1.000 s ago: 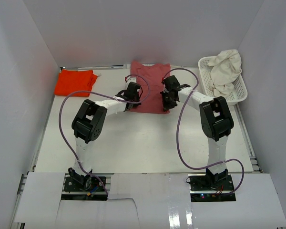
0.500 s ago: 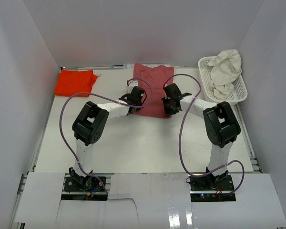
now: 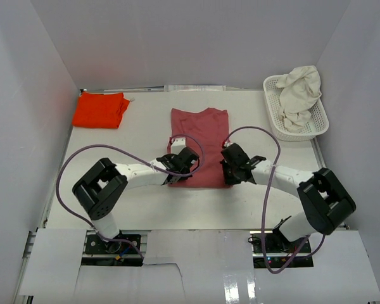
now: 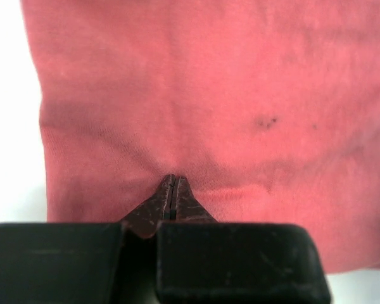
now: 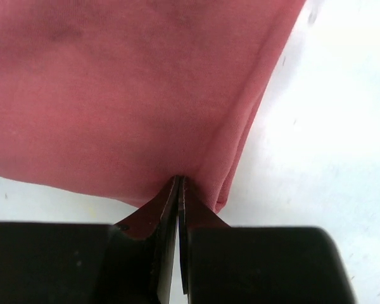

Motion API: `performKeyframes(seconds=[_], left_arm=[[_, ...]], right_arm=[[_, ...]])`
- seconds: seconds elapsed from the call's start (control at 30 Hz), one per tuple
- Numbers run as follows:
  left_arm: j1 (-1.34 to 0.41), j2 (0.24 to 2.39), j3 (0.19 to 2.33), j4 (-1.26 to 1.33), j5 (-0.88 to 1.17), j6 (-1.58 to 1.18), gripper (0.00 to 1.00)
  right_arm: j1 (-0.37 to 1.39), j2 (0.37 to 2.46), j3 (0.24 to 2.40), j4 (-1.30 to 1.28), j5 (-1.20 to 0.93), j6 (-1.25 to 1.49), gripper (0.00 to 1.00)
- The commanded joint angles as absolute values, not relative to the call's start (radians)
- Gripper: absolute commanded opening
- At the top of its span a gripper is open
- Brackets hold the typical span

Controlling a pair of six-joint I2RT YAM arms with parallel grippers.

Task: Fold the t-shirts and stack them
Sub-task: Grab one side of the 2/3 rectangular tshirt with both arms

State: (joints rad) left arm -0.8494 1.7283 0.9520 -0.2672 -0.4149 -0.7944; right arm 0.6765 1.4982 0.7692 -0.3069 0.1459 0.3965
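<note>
Your left gripper (image 4: 171, 182) and right gripper (image 5: 178, 182) are each pinched shut on the near edge of the dusty rose-red cloth t-shirt (image 3: 199, 133); it is light and floppy, so hold it near the corners.

no text, label, brand, number or sign can be read in any of the three views. there are a few small dark specks on the rose-red t-shirt (image 4: 264, 121), seen from the left wrist; they form no letters.
</note>
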Motion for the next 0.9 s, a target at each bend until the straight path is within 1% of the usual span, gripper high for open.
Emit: performKeyframes(seconds=[0.0, 0.1, 0.23, 0.3, 0.33, 0.37, 0.4, 0.43, 0.47, 0.5, 0.53, 0.6, 0.67, 0.73, 0.87], left_arm=[[-0.928, 1.7, 0.819, -0.506, -0.338, -0.913, 0.0], [-0.986, 1.654, 0.764, -0.518, -0.315, -0.975, 0.0], [-1.074, 1.621, 0.741, -0.558, -0.325, -1.055, 0.0], [-1.092, 1.611, 0.742, -0.58, -0.33, -1.087, 0.0], [-1.1, 1.595, 0.75, -0.589, -0.345, -1.097, 0.02], [-1.103, 1.586, 0.759, -0.61, -0.353, -1.103, 0.06], [-1.107, 1.574, 0.768, -0.618, -0.359, -1.104, 0.14], [-1.111, 1.559, 0.779, -0.627, -0.383, -1.106, 0.28], [-1.117, 1.522, 0.804, -0.655, -0.402, -1.112, 0.42], [-1.124, 1.499, 0.816, -0.669, -0.42, -1.118, 0.52], [-1.132, 1.474, 0.828, -0.687, -0.452, -1.126, 0.6], [-1.135, 1.395, 0.859, -0.733, -0.474, -1.134, 0.61], [-1.138, 1.344, 0.885, -0.773, -0.483, -1.141, 0.62], [-1.14, 1.284, 0.888, -0.796, -0.476, -1.157, 0.63], [-1.14, 1.247, 0.89, -0.882, -0.446, -1.212, 0.63]], right_arm=[[0.747, 1.445, 0.605, -0.514, 0.123, 0.503, 0.08], [0.784, 1.355, 0.531, -0.538, 0.127, 0.566, 0.08], [0.811, 1.227, 0.477, -0.577, 0.133, 0.621, 0.08], [0.821, 1.145, 0.466, -0.6, 0.147, 0.65, 0.13], [0.824, 1.112, 0.463, -0.604, 0.155, 0.658, 0.18], [0.824, 1.082, 0.465, -0.607, 0.161, 0.663, 0.22], [0.827, 1.013, 0.466, -0.614, 0.173, 0.669, 0.28], [0.825, 0.978, 0.474, -0.621, 0.184, 0.675, 0.31], [0.825, 0.945, 0.482, -0.629, 0.198, 0.684, 0.37], [0.825, 0.884, 0.489, -0.638, 0.212, 0.693, 0.42], [0.827, 0.856, 0.503, -0.653, 0.216, 0.696, 0.42], [0.825, 0.795, 0.521, -0.684, 0.225, 0.706, 0.45], [0.825, 0.778, 0.543, -0.747, 0.23, 0.719, 0.47], [0.824, 0.787, 0.543, -0.784, 0.224, 0.726, 0.5], [0.824, 0.813, 0.491, -0.755, 0.126, 0.722, 0.51]])
